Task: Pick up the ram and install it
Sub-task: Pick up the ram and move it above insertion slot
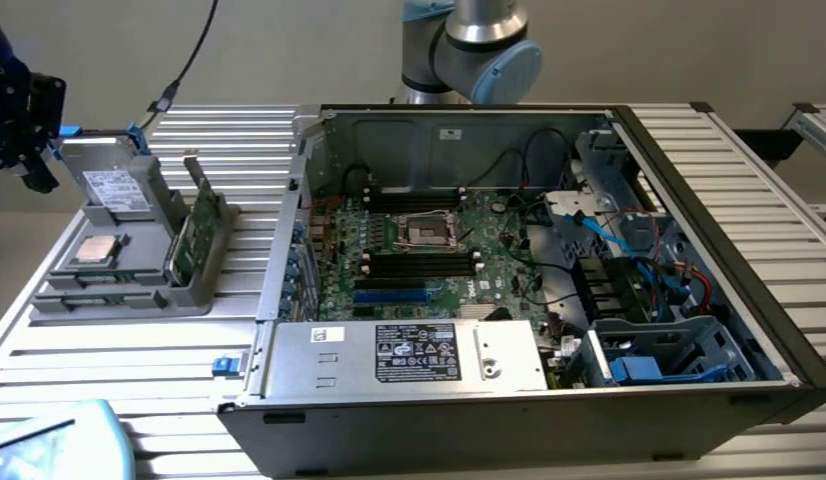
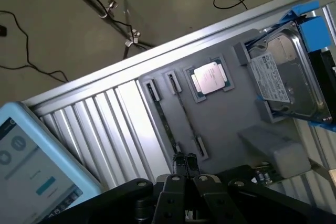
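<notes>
The ram [image 1: 189, 235] stands on its long edge in a grey holder [image 1: 120, 300] on the slatted table, at the exterior view's left of the open computer case [image 1: 520, 280]. From the wrist view the ram [image 2: 167, 124] is a thin dark line seen edge-on, with a second thin stick [image 2: 187, 116] beside it. My gripper [image 1: 37, 172] hangs above the table's far left end, near the holder. Its fingers are pressed together, so my gripper [image 2: 185, 163] is shut with nothing in it. Inside the case, black memory slots [image 1: 413, 263] lie on the motherboard near the processor socket [image 1: 427, 232].
The holder also carries a hard drive [image 2: 286, 77] in a blue frame and a square silver processor [image 2: 210, 77]. A light-blue tablet [image 2: 31, 166] lies at the table's near corner. A power supply [image 1: 406, 355], cables and drive cages crowd the case's front and right.
</notes>
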Robot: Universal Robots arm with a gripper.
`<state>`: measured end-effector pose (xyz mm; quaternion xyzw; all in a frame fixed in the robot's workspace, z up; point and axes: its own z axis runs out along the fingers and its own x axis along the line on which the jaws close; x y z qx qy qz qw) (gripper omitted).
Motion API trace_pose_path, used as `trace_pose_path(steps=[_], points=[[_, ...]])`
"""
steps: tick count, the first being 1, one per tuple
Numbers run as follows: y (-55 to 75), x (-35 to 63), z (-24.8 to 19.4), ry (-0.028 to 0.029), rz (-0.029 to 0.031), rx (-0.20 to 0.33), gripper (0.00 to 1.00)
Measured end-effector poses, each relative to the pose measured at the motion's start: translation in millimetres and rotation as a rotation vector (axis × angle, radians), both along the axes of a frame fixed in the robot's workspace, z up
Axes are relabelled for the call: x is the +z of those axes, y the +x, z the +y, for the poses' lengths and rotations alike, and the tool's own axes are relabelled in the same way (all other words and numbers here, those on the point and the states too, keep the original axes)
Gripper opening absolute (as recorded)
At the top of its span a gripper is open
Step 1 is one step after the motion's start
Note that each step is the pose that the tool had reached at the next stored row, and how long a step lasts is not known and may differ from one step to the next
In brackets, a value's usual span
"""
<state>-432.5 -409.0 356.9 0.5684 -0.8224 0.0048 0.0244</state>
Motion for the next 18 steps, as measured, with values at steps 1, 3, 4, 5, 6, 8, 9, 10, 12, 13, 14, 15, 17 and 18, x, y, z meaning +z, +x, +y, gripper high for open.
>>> trace_pose_path(steps=[1, 3, 4, 5, 6, 8, 9, 10, 12, 13, 14, 15, 17, 18], points=[[0.0, 0.0, 0.0, 0.0001, -0.0001, 0.019, 0.11], [0.0, 0.0, 0.0, 0.0, 0.0, 0.056, 0.11], [0.0, 0.0, 0.0, 0.0, -0.0001, 0.072, 0.11], [0.0, 0.0, 0.0, 0.0, -0.0001, 0.092, 0.11], [0.0, 0.0, 0.0, 0.0, -0.0001, 0.11, 0.11], [0.0, 0.1, 0.0, 0.0, -0.0001, 0.145, 0.11], [-0.2, 0.2, 0.0, -0.0001, 0.0003, 0.158, 0.11], [-0.2, 0.2, 0.0, -0.0001, 0.0002, 0.164, 0.11], [-0.2, 0.1, 0.0, 0.0, 0.0, 0.166, 0.11], [-0.2, 0.1, 0.0, 0.0, 0.0, 0.166, 0.11], [-0.2, 0.1, 0.0, 0.0, 0.0, 0.166, 0.11], [-0.2, 0.1, 0.0, 0.0001, -0.0001, 0.167, 0.11], [-0.2, 0.5, -0.1, 0.0001, -0.0003, 0.184, 0.11], [-0.2, 0.5, -0.1, 0.0002, -0.0003, 0.202, 0.11]])
